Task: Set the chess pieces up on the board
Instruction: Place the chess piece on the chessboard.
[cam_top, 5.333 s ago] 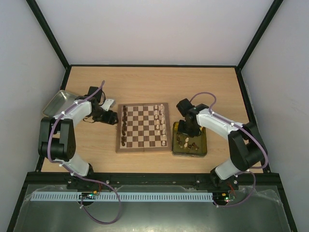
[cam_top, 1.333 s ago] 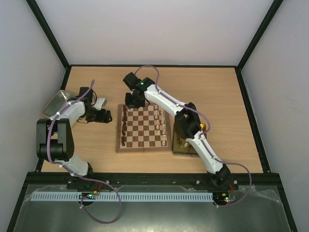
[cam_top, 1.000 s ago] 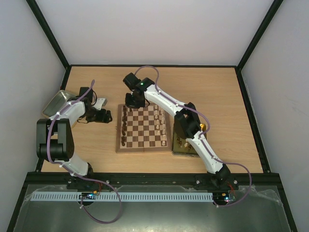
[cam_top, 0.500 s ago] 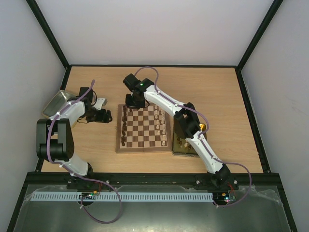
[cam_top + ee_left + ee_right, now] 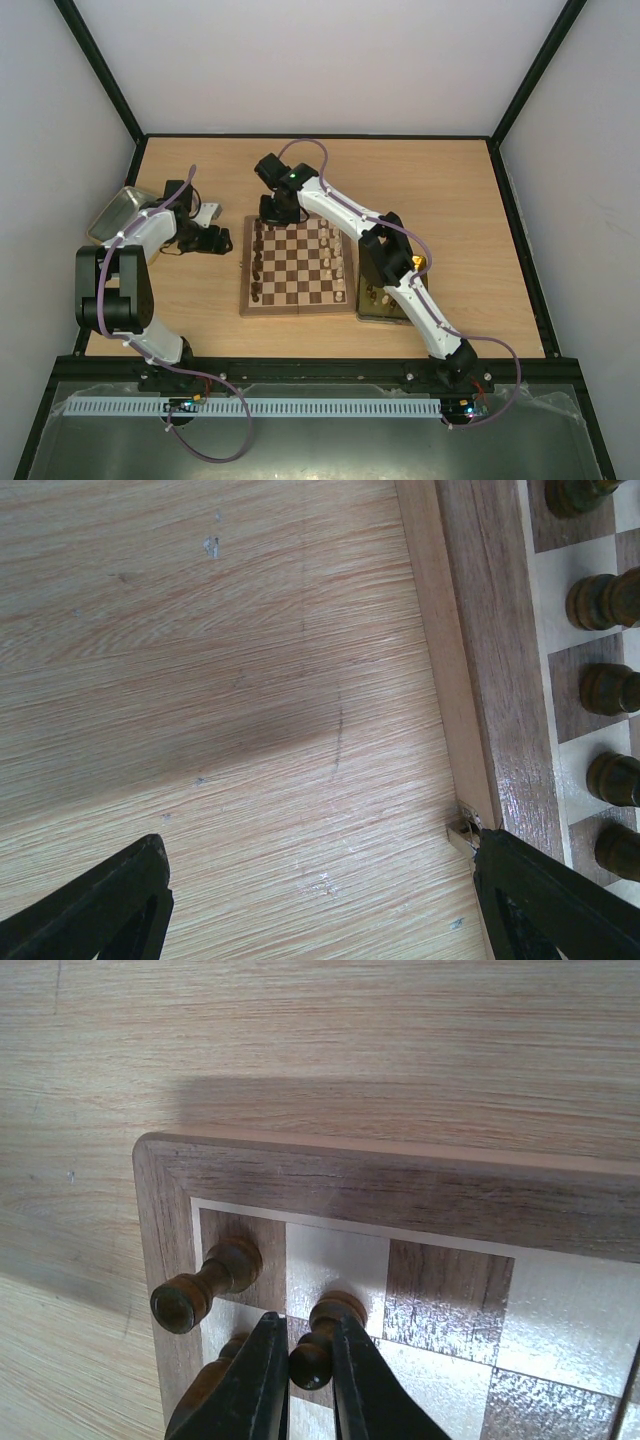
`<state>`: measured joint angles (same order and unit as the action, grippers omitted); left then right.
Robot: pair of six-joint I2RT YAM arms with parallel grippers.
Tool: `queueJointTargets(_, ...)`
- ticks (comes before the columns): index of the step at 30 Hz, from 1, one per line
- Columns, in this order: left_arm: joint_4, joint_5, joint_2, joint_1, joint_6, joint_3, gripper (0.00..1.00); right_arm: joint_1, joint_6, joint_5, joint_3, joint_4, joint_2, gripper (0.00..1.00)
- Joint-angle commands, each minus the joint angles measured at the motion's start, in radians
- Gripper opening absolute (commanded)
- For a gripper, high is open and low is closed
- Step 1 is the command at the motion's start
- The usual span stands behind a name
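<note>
The board (image 5: 295,268) lies mid-table, with dark chess pieces (image 5: 258,262) along its left side and pale ones (image 5: 338,258) along its right. My right gripper (image 5: 272,216) reaches over the board's far-left corner. In the right wrist view it (image 5: 310,1360) is shut on a dark pawn (image 5: 318,1350), whose base meets a light square in the second column. A dark rook (image 5: 205,1282) stands on the corner square beside it. My left gripper (image 5: 222,241) is open and empty over bare table just left of the board; its fingers (image 5: 100,905) stand wide apart.
A grey metal tray (image 5: 118,212) sits at the far left. A yellowish tray (image 5: 392,296) with several loose pieces lies right of the board, partly under the right arm. The board's edge (image 5: 470,680) and a row of dark pieces (image 5: 603,600) show beside my left gripper.
The right arm swung from the yellowish tray to the board's far-left corner, then eased down slightly with the pawn. The left gripper pulled back a little from the board and has held still since.
</note>
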<state>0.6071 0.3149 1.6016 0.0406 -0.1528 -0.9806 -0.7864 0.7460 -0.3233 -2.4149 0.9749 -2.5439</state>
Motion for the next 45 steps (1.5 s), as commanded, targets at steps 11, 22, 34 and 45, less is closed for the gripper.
queueJointTargets(11, 0.001, 0.018, -0.005, 0.007, -0.002, 0.009, 0.83, 0.016, 0.019, 0.006, -0.023, -0.028, -0.027, 0.09)
queueJointTargets(22, 0.000, 0.019, 0.004, 0.007, -0.002, 0.008, 0.83, 0.021, 0.003, 0.023, -0.023, -0.015, -0.027, 0.23)
queueJointTargets(34, 0.002, 0.024, 0.010, 0.007, -0.002, 0.005, 0.83, 0.043, 0.004, 0.057, -0.011, -0.030, 0.045, 0.37)
queueJointTargets(45, 0.083, 0.030, 0.119, 0.007, -0.032, -0.140, 0.65, 0.114, -0.033, 0.221, 0.369, -0.031, 0.427, 0.32)
